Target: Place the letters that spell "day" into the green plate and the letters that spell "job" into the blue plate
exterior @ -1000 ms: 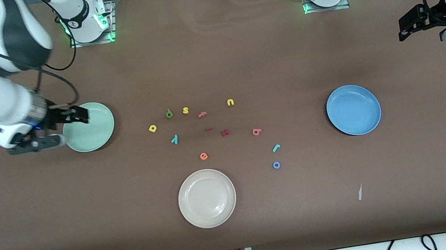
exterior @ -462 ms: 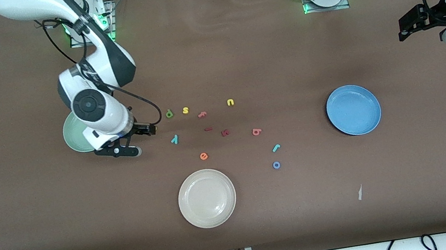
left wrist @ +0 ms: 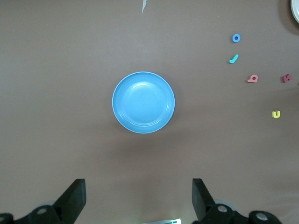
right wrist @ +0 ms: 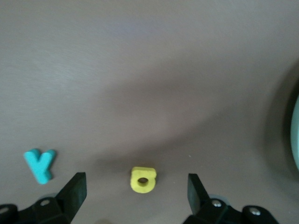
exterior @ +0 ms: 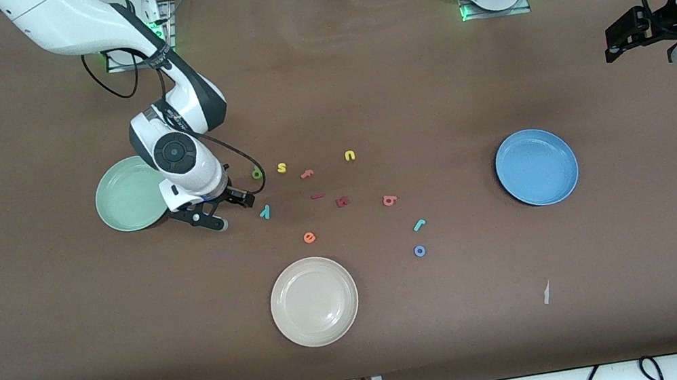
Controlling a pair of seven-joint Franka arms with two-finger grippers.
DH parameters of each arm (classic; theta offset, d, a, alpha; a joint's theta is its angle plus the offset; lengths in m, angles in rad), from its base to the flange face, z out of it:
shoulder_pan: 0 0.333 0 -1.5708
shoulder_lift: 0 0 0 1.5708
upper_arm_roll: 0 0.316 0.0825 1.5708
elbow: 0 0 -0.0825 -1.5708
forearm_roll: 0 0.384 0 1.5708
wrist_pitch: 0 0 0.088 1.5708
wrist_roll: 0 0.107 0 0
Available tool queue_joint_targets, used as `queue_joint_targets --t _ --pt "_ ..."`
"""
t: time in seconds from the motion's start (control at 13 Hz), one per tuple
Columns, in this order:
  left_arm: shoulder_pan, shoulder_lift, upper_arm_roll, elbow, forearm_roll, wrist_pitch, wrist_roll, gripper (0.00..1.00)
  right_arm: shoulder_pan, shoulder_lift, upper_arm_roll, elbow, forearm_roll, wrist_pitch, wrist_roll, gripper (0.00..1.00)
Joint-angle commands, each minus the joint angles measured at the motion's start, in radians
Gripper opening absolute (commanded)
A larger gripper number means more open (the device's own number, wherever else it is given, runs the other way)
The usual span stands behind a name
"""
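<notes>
My right gripper (exterior: 230,209) hangs open over the yellow a (right wrist: 143,179), which lies on the table between its fingers; the hand hides that letter in the front view. The teal y (exterior: 264,212) lies beside it and the green d (exterior: 257,174) a little farther from the front camera. The green plate (exterior: 127,198) sits toward the right arm's end. The salmon b (exterior: 389,200), teal j (exterior: 419,225) and blue o (exterior: 419,251) lie near the blue plate (exterior: 537,167). My left gripper (exterior: 613,44) waits open and empty, high over the left arm's end of the table.
A cream-white plate (exterior: 314,301) sits nearer the front camera than the letters. A yellow s (exterior: 281,168), pink f (exterior: 307,173), yellow u (exterior: 350,156), two dark red letters (exterior: 342,201) and an orange e (exterior: 309,237) are scattered mid-table. A paper scrap (exterior: 545,293) lies near the front edge.
The right arm has swung from beside the green plate toward the letters and now covers the yellow a. The left arm has not moved.
</notes>
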Motion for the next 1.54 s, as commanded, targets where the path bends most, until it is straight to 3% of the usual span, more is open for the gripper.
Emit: queue_joint_targets --t 0.0,0.08,0.23,0.31,0.54,0.69,0.85,1.08,1.31,1.46 --pt "-0.002 0.007 0.001 0.025 0.023 -0.02 -0.001 1.0 0.012 -0.014 -0.007 -0.041 -0.018 0.02 0.094 0.85" --pt "-0.002 0.007 -0.001 0.025 0.023 -0.02 -0.001 1.0 0.012 0.004 -0.007 -0.039 -0.018 0.029 0.117 0.77" --pt "-0.01 0.006 -0.011 0.025 0.023 -0.02 -0.001 1.0 0.013 0.032 -0.007 -0.041 -0.018 0.073 0.14 0.75" --pt "-0.013 0.004 -0.019 0.025 0.024 -0.022 -0.002 1.0 0.019 0.034 -0.007 -0.041 -0.018 0.074 0.155 0.68" --pt "-0.013 0.004 -0.021 0.025 0.024 -0.022 -0.002 1.0 0.019 0.032 -0.007 -0.041 -0.018 0.074 0.163 0.27" --pt "-0.015 0.003 -0.022 0.026 0.021 -0.02 -0.001 1.0 0.018 0.021 -0.007 -0.033 -0.018 0.066 0.156 0.12" --pt "-0.019 0.003 -0.031 0.026 0.024 -0.022 -0.001 1.0 0.013 -0.027 -0.019 -0.021 -0.018 0.017 0.113 0.09" --pt "-0.022 -0.011 -0.051 0.012 0.013 -0.011 0.002 1.0 0.01 -0.118 -0.096 0.013 -0.015 -0.187 -0.095 0.09" --pt "-0.091 0.065 -0.051 -0.035 0.012 -0.005 -0.007 1.0 0.009 -0.205 -0.194 -0.111 -0.013 -0.169 -0.3 0.09" --pt "-0.097 0.093 -0.047 -0.027 -0.058 0.007 0.011 1.0 0.009 -0.258 -0.272 -0.226 -0.013 -0.097 -0.407 0.1"
